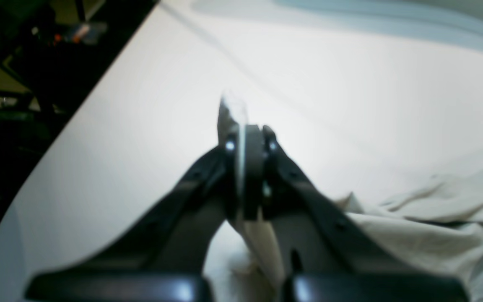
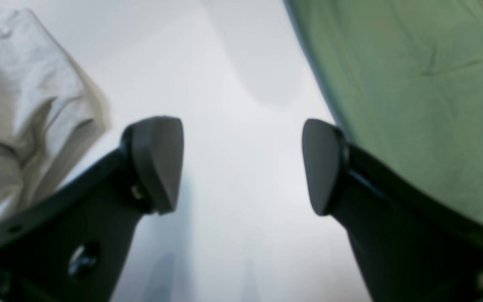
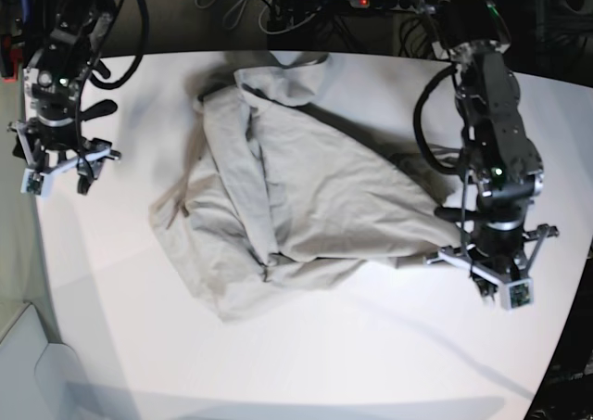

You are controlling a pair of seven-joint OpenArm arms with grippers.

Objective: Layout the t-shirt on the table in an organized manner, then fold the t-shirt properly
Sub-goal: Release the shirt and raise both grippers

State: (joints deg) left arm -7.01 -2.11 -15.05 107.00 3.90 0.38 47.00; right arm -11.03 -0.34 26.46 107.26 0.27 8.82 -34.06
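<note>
Lying crumpled on one table (image 3: 306, 346), one t-shirt (image 3: 287, 197) is pinched by the left gripper (image 1: 245, 138); right gripper (image 2: 241, 163) gapes empty.

Both arms (image 3: 488, 114) are showing as black, jointed segments with thick black cables looping alongside, each ending in a pale cross-shaped bracket above the gripper. The left gripper (image 1: 245, 138) is showing black tapered fingers with small bright screws near the tips. The right gripper (image 2: 241, 165) is wearing rounded, matte dark-grey pads (image 2: 157, 161) on black fingers.
</note>
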